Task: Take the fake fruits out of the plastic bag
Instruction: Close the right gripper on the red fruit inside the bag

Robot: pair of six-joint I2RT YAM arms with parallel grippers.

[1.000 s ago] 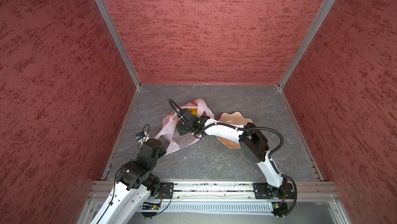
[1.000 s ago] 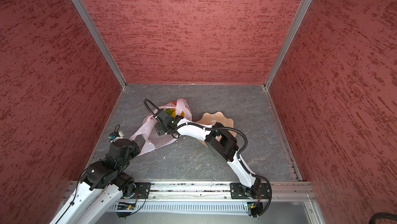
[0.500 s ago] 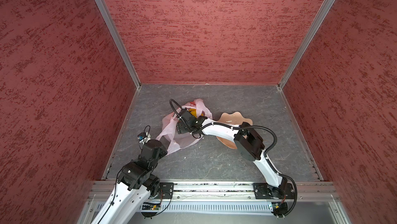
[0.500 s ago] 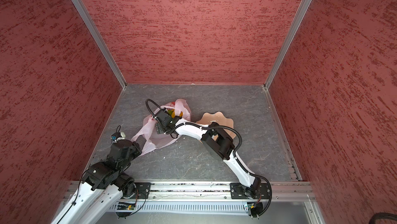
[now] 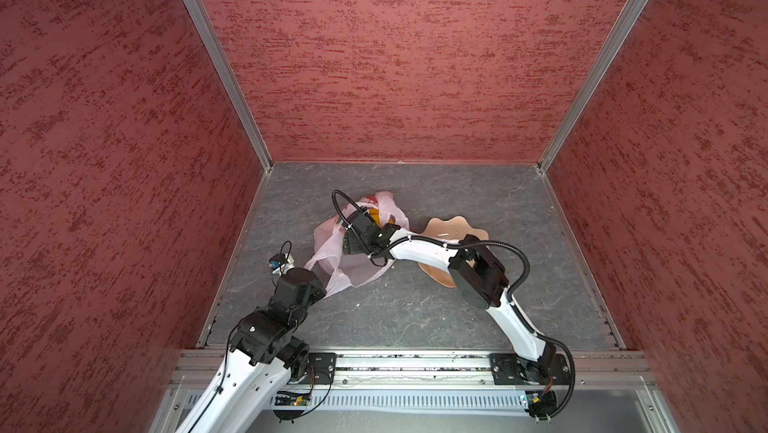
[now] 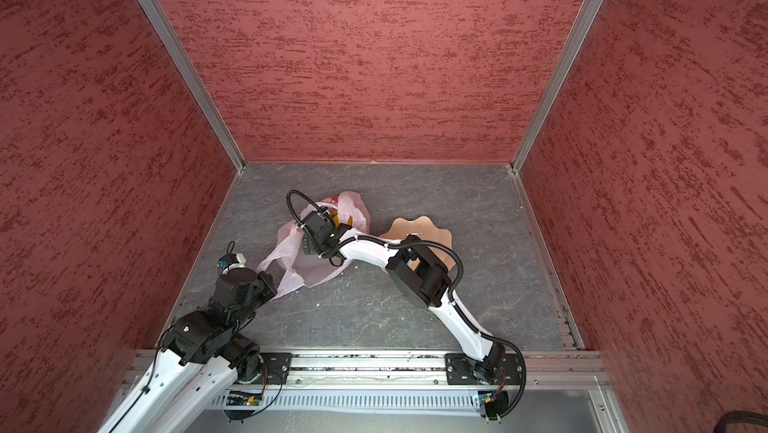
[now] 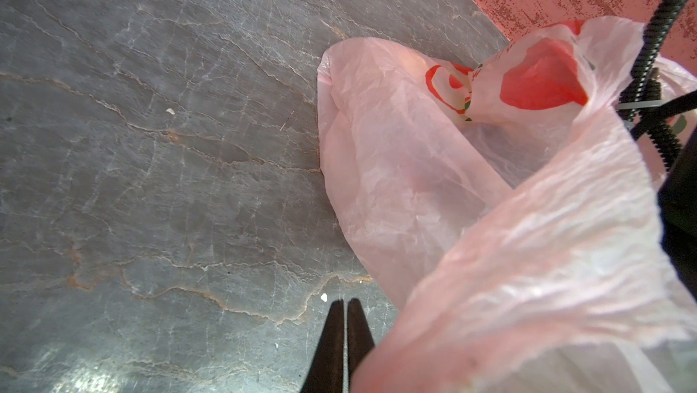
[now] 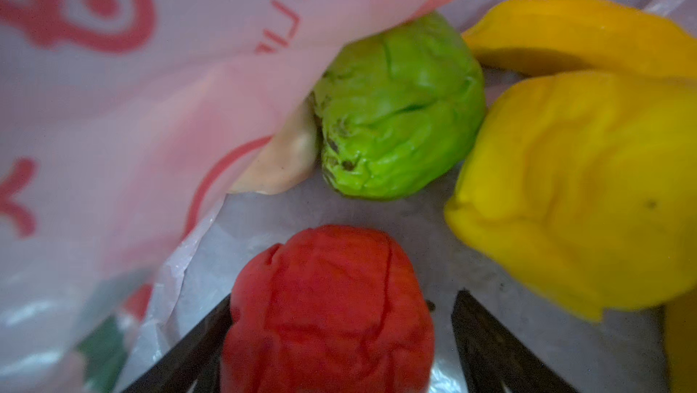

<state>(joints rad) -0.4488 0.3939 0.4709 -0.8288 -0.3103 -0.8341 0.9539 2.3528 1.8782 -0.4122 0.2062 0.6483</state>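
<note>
Right gripper [image 8: 343, 296] inside the plastic bag [image 5: 357, 275] on the table, with the fruits not yet out.
Fingers wide astride the red fruit [image 8: 328, 315]; green fruit [image 8: 399, 108] and yellow fruit [image 8: 573, 191] lie beyond. Left gripper [image 7: 344, 306] fingers are pressed together beside the bag; whether they grip it is unclear.

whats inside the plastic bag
Visible: red fruit, green fruit, yellow fruit, banana, right gripper. A beige fruit is half covered by the plastic bag; anything deeper is hidden.

A pink bag [image 5: 360, 271] lies crumpled on the grey floor [image 5: 415, 314]. The right arm [image 5: 419, 250] bends over it, and a bit of yellow fruit [image 5: 374, 214] peeks out. One bag loop runs to the left arm [image 5: 297, 287]. A peach bowl [image 5: 445, 225] sits just beside the bag.
</note>
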